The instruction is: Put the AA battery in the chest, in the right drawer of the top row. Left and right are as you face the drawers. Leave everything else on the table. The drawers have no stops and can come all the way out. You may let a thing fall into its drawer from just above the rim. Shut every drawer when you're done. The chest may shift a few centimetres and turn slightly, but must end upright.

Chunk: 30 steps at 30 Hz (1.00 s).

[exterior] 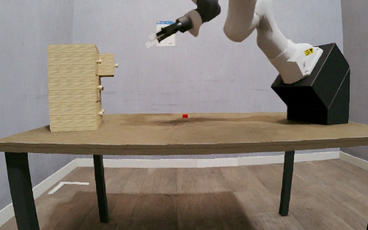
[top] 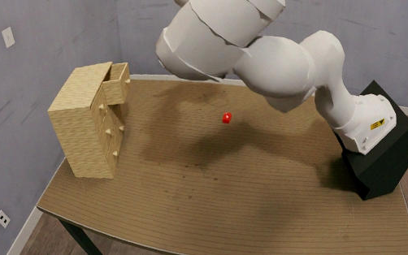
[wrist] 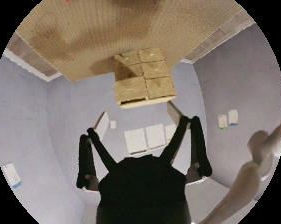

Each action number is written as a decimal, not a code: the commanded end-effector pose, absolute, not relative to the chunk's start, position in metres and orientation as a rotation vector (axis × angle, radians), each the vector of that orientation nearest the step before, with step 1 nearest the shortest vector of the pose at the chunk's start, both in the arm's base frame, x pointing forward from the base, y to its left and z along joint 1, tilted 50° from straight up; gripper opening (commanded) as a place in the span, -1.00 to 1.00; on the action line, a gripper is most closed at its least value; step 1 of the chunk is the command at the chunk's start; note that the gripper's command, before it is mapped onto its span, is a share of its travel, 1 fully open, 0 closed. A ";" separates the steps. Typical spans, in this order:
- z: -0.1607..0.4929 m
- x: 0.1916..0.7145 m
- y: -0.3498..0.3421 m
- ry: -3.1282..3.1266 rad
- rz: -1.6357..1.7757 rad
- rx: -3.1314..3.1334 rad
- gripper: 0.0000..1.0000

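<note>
- The AA battery [top: 227, 118] showed only as a small red thing lying on the table [top: 229, 211], near the middle of the top view and at about 3 o'clock from the chest [top: 80, 122], well apart from it.
- Judged by its look, it would be light, stiff and smooth, apt to roll or slip; a hold across its middle, pads on the long sides, seemed safest.
- The gripper [exterior: 159, 37] hung high above the table, at about 11 o'clock from the battery in the exterior view, its fingers spread fully and holding nothing.
- The top-row drawer [top: 116, 85] stood pulled partway out; what lay inside could not be told.
- The other drawers appeared shut.
</note>
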<state>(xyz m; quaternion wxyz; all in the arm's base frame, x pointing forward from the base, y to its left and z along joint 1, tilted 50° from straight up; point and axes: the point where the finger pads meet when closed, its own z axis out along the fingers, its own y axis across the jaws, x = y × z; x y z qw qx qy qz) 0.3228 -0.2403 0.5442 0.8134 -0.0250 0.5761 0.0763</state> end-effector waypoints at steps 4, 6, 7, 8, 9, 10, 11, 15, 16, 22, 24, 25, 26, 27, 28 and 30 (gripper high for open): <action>0.544 0.322 -0.239 1.240 0.152 -0.068 1.00; 0.544 0.321 -0.239 1.251 0.151 -0.069 1.00; 0.544 0.321 -0.239 1.258 0.151 -0.069 1.00; 0.544 0.321 -0.239 1.267 0.151 -0.070 1.00; 0.544 0.321 -0.239 1.276 0.151 -0.070 1.00; 0.545 0.321 -0.239 1.287 0.151 -0.072 1.00; 0.545 0.321 -0.239 1.287 0.151 -0.072 1.00; 0.546 0.319 -0.240 1.328 0.150 -0.075 1.00; 0.546 0.319 -0.240 1.344 0.150 -0.076 1.00; 0.550 0.315 -0.240 1.481 0.147 -0.088 1.00; 0.551 0.313 -0.241 1.542 0.145 -0.093 1.00; 0.552 0.312 -0.241 1.576 0.145 -0.096 1.00; 0.553 0.311 -0.241 1.611 0.143 -0.099 1.00; 0.554 0.310 -0.241 1.648 0.142 -0.102 1.00; 0.554 0.310 -0.241 1.648 0.142 -0.102 1.00; 0.555 0.309 -0.241 1.685 0.141 -0.105 1.00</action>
